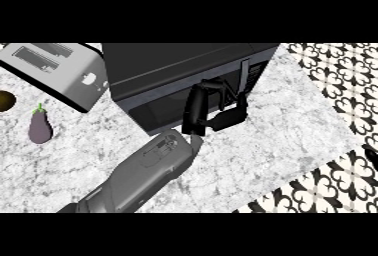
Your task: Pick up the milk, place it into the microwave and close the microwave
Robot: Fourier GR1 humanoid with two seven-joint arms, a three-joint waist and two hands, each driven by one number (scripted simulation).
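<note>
The black microwave (170,70) stands at the back middle of the counter, and its door looks shut. My left hand (210,112) lies against the microwave's front face near its lower right. Its fingers are fairly straight and rest on the door, holding nothing. The grey left forearm (144,172) comes in from the lower left. No milk shows anywhere in the view. A small dark sliver at the right edge seems to be my right hand (372,156), with too little showing to tell its state.
A silver toaster (52,70) stands at the back left. A purple eggplant (40,126) lies in front of it, and a brownish round thing (4,100) is cut off by the left edge. The marble counter (258,150) ends at the right, over patterned floor (339,85).
</note>
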